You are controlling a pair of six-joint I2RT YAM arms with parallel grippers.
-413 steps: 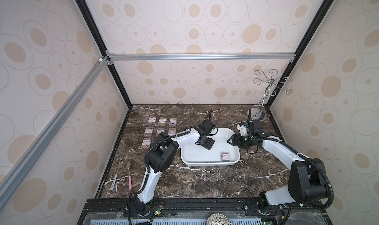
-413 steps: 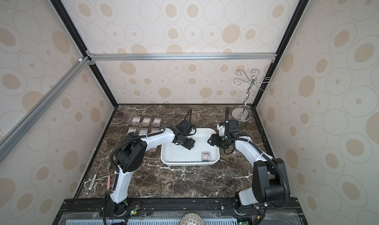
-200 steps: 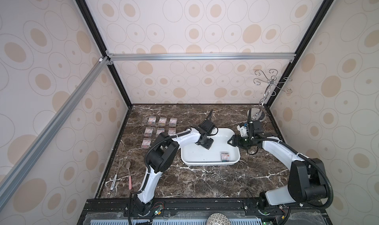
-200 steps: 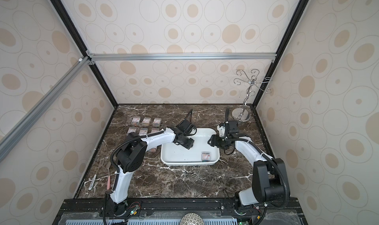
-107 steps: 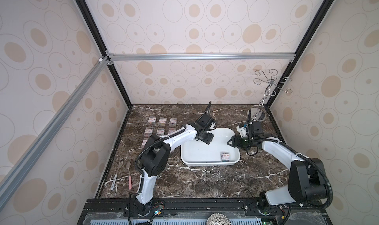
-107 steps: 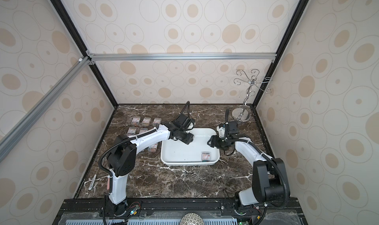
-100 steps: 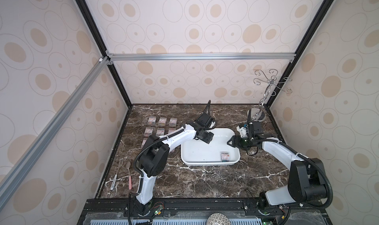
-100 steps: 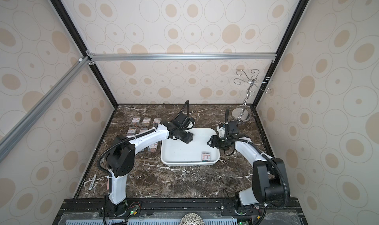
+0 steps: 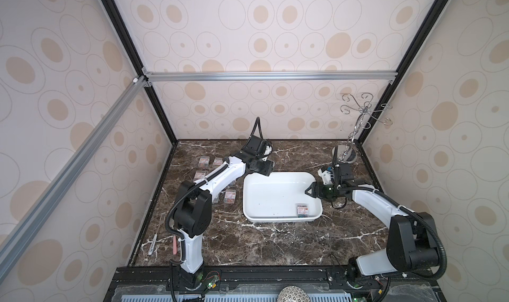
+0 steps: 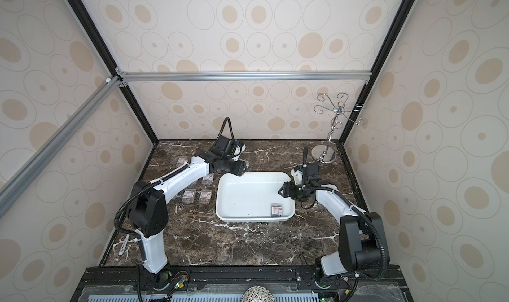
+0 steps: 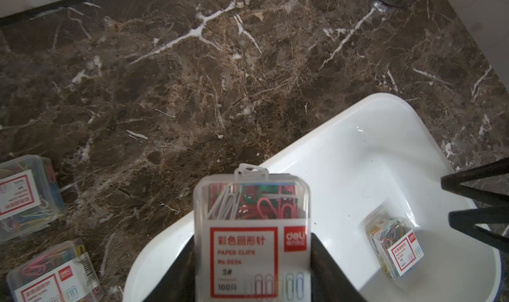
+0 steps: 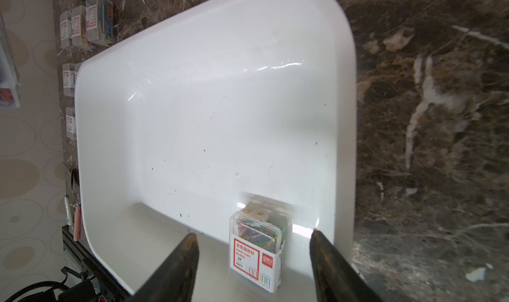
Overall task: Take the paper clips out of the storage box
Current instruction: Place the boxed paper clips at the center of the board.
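Hovering above the far left corner of the white storage box [image 9: 272, 198], the left gripper [image 9: 265, 170] hides its load under its own black body in a top view, while the right gripper [image 9: 309, 191] hangs over the storage box's right rim, fingers spread. A lone box of paper clips [image 9: 302, 210] lies inside the storage box at its near right corner. Loose boxes of paper clips [image 9: 230, 197] sit on the marble table [image 9: 261, 245] just left of the storage box, and a chrome stand [image 9: 344, 154] rises beyond its far right corner. Both top views agree on this layout, with the left gripper [image 10: 239, 169], the right gripper [image 10: 283, 191] and the lone box of paper clips [image 10: 276, 210] placed alike around the storage box [image 10: 248, 198]. From the left wrist, the left gripper [image 11: 252, 238] is clamped on a clear box of paper clips [image 11: 252, 204], label toward the camera, above the storage box's [image 11: 344, 160] corner rim. The lone box of paper clips [image 11: 394, 245] rests on the storage box's floor. From the right wrist, the right gripper [image 12: 253, 237] stands open away from the lone box of paper clips [image 12: 259, 248] inside the storage box [image 12: 206, 107], which only appears between its fingers, a gap showing on each side.
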